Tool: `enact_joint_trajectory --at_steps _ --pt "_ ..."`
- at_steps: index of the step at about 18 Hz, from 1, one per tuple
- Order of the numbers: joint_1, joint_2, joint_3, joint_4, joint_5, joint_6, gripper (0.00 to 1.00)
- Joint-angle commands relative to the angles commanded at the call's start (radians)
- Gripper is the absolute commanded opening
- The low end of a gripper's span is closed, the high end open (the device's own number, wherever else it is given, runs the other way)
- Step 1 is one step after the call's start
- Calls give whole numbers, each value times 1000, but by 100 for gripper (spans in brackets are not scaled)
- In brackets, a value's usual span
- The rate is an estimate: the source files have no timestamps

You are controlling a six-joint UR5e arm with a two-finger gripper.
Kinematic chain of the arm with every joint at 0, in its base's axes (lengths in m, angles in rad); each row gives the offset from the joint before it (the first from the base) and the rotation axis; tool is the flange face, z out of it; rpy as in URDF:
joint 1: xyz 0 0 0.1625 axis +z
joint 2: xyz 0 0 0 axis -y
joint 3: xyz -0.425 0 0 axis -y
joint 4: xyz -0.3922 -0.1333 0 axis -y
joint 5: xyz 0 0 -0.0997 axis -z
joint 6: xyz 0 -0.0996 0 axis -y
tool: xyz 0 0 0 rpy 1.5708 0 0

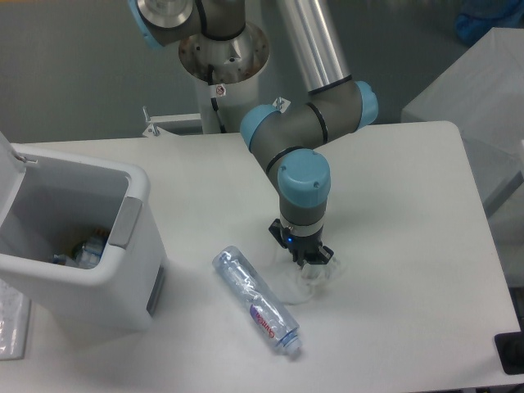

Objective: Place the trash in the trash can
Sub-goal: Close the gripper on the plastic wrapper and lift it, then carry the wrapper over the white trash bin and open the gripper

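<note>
We see the crumpled wrapper (304,282) on the table (409,246), under the gripper (304,260), whose fingers look drawn narrow on it; we cannot confirm a grasp. The water bottle (254,301) lies just beside, untouched. Neither piece has reached the open trash can (78,250), well apart to one side. Its dim contents are indistinct.
</note>
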Motion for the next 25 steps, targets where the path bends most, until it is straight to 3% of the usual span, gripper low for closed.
enact_joint_trajectory --at_steps 5,9,15,22,25 --pt "8 8 12 -8 -6 2 0" --pt "18 55 31 -18 -11 0 0" --pt "89 132 93 -58 -139 -18 0" --pt "92 163 277 -72 -346 -305 0" --pt "74 207 310 -72 -394 -429 0"
